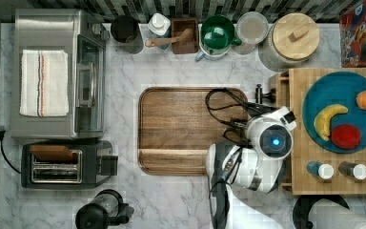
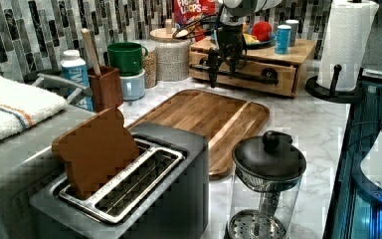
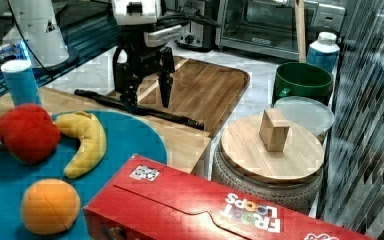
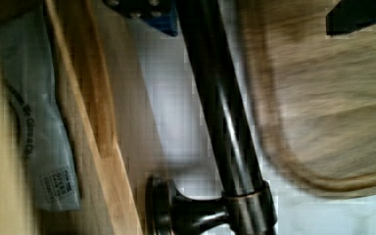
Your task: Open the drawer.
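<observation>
Drawer (image 2: pixel 251 74): cracked open slightly, you've most of the pull left.
Claw (image 3: pixel 147 95): open, fingers straddling bar handle (image 3: pixel 145 111).
Tray (image 1: pixel 181 129): at claw's 9 o'clock, top view.

Overhead, two sides, wrist close-up.

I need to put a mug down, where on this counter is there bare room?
The wooden tray is bare, as is the marble between it and the coffee press. The back wall row of containers is crowded, as is the drawer box top.
</observation>
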Available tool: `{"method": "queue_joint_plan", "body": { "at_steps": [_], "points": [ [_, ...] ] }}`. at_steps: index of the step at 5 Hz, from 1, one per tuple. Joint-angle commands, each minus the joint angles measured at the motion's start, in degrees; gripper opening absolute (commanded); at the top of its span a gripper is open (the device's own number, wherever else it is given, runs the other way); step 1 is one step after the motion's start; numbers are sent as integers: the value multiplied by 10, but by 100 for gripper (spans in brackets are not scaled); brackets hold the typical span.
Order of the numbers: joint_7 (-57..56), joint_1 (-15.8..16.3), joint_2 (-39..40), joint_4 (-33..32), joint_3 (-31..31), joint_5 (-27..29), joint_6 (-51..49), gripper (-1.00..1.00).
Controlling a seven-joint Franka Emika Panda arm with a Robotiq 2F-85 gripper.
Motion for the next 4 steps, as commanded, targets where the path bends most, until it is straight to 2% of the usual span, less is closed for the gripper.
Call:
{"method": "queue_joint_plan", "body": {
  "at_steps": [1, 2, 4],
  "points": [
    [36, 97, -65, -45, 123, 45, -59, 100],
    [15, 88, -66, -43, 137, 79, -63, 100],
    [50, 81, -57, -43, 153, 71, -42, 100]
  ]
}}
